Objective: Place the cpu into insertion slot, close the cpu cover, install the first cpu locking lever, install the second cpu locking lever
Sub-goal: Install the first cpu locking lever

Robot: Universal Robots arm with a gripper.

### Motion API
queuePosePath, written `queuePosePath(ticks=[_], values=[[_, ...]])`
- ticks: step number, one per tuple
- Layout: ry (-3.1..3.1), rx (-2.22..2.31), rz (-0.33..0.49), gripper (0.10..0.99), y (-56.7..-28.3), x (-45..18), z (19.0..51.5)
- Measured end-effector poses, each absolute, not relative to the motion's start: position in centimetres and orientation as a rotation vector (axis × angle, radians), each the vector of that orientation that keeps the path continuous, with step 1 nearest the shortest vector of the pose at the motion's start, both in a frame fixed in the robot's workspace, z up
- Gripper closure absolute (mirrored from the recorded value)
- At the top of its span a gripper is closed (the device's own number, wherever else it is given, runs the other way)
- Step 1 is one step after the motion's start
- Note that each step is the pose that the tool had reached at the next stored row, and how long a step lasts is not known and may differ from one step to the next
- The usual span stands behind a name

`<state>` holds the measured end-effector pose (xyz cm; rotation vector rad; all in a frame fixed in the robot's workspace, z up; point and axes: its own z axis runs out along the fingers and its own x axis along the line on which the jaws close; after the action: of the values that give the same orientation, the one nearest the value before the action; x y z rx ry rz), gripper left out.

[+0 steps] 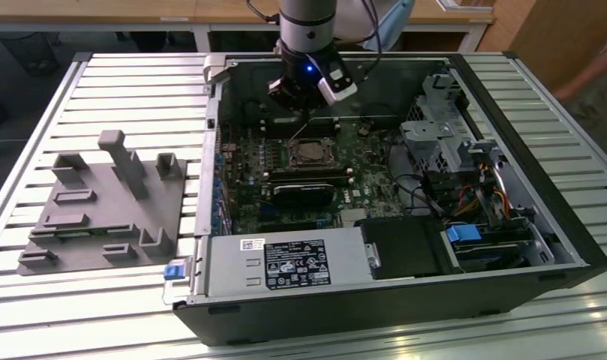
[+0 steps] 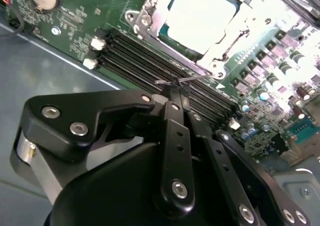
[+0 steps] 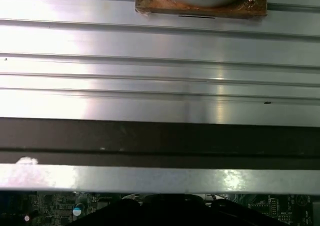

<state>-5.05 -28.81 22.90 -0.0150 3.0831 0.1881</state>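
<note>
The tool [image 2: 175,89] is clamped on a thin locking lever [image 2: 197,77] beside the cpu cover [image 2: 150,22]; white label [image 1: 295,264] illegible.

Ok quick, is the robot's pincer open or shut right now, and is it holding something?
The pincer: shut, pinching the end of the thin wire locking lever.

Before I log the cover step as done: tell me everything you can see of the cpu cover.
The cpu cover is a thin, shiny silvery metal square frame with a cut-out centre, where the cpu shows pale. It seems to lie flat on the socket, on the green motherboard beside black memory slots. A thin wire lever passes one corner; the gripper holds its end.
</note>
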Motion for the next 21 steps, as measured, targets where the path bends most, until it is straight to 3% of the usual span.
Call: queuePosePath(ticks=[21], values=[[3.082,-0.015,0.193,0.961,-28.8,-7.2,24.2]])
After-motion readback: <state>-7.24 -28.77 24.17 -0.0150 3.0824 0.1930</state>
